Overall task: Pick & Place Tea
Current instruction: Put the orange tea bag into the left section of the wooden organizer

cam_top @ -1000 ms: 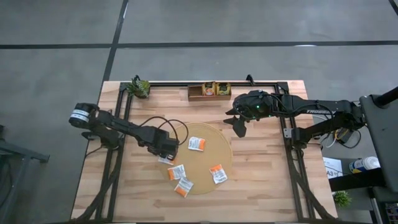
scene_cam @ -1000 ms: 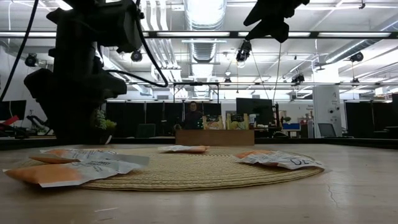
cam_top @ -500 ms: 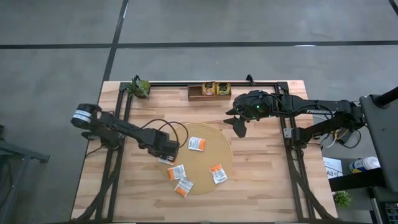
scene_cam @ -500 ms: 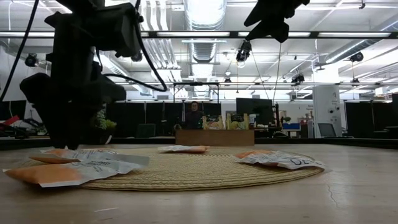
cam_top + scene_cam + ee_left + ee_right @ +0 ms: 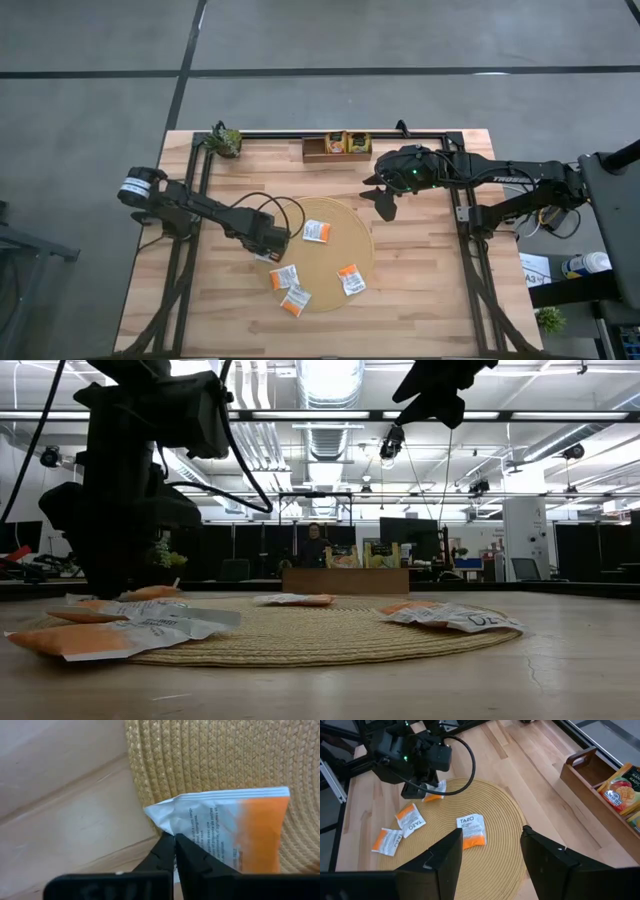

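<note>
A white-and-orange tea sachet (image 5: 225,827) lies at the left rim of the round woven mat (image 5: 335,250). My left gripper (image 5: 174,851) stands over it, pointing down, shut on its white end. On the mat lie other sachets (image 5: 317,231), (image 5: 284,277), (image 5: 351,279), and one (image 5: 295,300) lies at the near rim. My right gripper (image 5: 490,855) hangs open high above the table between the mat and the tray, holding nothing. My left gripper pinches the sachet's white end (image 5: 182,827) between its two fingers (image 5: 162,855), at the edge toward the table's left. The fingers come from above, pointing down. The sachet's orange end (image 5: 150,593) is tipped up a little, and the rest lies on the mat's rim.
A brown wooden tray (image 5: 320,152) at the table's far edge holds sachets standing upright (image 5: 346,143). A small potted plant (image 5: 225,140) stands at the far left corner. Black frame rails (image 5: 190,250) run along both sides of the table.
My left gripper has shut on the white end of the sachet at the mat's left rim. The sachet's orange end has tipped up a little off the mat.
</note>
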{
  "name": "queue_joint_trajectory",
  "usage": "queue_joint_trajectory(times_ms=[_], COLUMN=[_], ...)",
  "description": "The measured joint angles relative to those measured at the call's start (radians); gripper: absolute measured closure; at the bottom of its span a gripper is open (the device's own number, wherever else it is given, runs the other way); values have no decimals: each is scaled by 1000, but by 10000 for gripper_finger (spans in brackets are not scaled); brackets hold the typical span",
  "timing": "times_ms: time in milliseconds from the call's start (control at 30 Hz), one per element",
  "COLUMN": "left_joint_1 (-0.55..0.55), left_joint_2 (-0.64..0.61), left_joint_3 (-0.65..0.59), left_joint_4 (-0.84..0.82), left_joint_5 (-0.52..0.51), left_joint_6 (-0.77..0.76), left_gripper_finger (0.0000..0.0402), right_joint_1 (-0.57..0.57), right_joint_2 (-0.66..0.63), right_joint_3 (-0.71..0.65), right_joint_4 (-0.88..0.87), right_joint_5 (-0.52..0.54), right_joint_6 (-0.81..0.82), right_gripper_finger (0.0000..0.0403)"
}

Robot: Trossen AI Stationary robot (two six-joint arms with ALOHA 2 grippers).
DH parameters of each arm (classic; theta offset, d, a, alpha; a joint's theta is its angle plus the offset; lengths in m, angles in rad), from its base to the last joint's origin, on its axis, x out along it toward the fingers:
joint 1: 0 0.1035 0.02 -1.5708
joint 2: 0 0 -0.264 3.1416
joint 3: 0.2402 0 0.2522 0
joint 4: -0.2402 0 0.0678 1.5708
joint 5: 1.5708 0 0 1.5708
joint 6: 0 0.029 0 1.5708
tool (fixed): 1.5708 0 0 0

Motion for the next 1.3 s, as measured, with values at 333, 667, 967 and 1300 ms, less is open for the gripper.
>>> queue_joint_trajectory(times_ms=[333,667,967,1300], left_joint_1=[3,96,318,531], left_joint_2=[-97,-164,-163,-163], left_joint_3=[57,175,235,310], left_joint_4=[-73,-121,-120,-60], left_joint_5=[-65,-216,-219,-215], left_joint_6=[19,334,652,1021], left_gripper_finger=[401,401,401,401], right_joint_1=[0,0,0,0], right_joint_2=[0,0,0,0], right_joint_3=[0,0,0,1], right_joint_4=[1,8,7,7], right_joint_5=[0,0,-1,0], right_joint_6=[0,9,11,11], right_gripper_finger=[207,207,207,207])
